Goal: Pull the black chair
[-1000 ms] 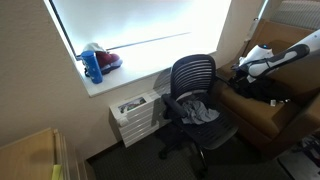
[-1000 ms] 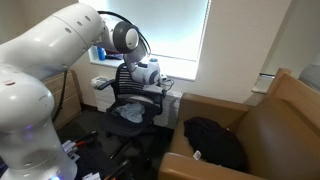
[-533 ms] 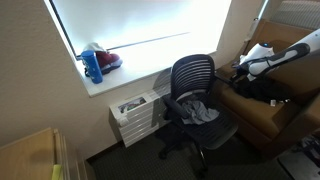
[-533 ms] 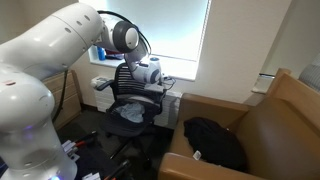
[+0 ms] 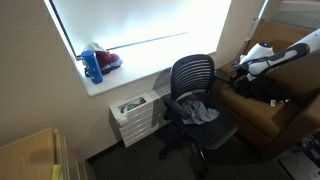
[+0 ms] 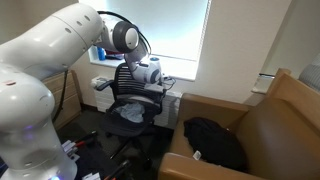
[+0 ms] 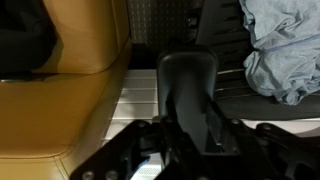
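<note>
Chair: under window, armchair at its 3 o'clock. At grasp step: gripper astride armrest, fingers either side; clamped or loose, cannot tell. Next: confirm firm hold, then pull slow and level toward 3 o'clock; watch for slip off armrest.

Looks like an office corner, perhaps a home study. Holds a black mesh swivel chair on dark carpet, just beside a tan leather armchair. Opens onto a wide bright window with a deep sill carrying a blue bottle. Has a white wall heater below the sill. Shows everyday clutter on both seats: grey cloth, a black garment.
</note>
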`<act>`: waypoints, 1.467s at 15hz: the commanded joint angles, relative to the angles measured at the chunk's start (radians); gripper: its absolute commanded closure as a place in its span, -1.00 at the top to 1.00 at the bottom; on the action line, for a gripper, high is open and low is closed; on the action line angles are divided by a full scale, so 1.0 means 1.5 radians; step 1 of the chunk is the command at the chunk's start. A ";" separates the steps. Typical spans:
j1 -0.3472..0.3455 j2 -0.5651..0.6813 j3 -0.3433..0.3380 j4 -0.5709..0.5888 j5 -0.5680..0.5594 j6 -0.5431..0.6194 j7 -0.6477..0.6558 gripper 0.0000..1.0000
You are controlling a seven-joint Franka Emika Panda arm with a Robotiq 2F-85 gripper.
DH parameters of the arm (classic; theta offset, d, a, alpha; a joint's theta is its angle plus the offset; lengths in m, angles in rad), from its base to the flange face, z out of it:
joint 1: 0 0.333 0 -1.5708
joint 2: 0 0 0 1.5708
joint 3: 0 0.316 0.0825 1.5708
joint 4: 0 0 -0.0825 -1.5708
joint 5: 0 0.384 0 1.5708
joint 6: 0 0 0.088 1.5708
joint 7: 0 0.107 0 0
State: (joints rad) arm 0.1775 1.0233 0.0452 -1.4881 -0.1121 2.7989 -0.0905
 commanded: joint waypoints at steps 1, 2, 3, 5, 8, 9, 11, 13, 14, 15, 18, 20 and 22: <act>0.002 0.006 -0.001 0.011 0.000 0.000 0.014 0.36; 0.003 0.007 -0.002 0.012 0.001 0.000 0.017 0.52; 0.003 0.007 -0.001 0.013 0.000 -0.001 0.018 0.65; 0.007 0.005 -0.005 0.013 -0.003 0.000 0.020 0.92; 0.007 0.007 -0.006 0.018 -0.004 -0.003 0.019 1.00; 0.011 0.011 -0.014 0.022 -0.006 -0.010 0.024 1.00; 0.003 0.007 -0.002 0.014 -0.002 -0.005 0.016 1.00; 0.003 0.008 -0.003 0.014 -0.002 -0.005 0.017 1.00; 0.002 0.011 -0.001 0.017 0.001 -0.010 0.020 1.00; 0.002 0.012 0.000 0.018 0.003 -0.009 0.022 1.00; 0.003 0.009 -0.002 0.014 -0.001 -0.005 0.020 1.00; -0.013 0.002 0.024 0.006 0.008 -0.009 0.003 1.00; -0.019 0.008 0.039 0.021 0.028 -0.093 0.014 1.00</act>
State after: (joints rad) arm 0.1742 1.0316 0.0621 -1.4733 -0.1021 2.7748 -0.0626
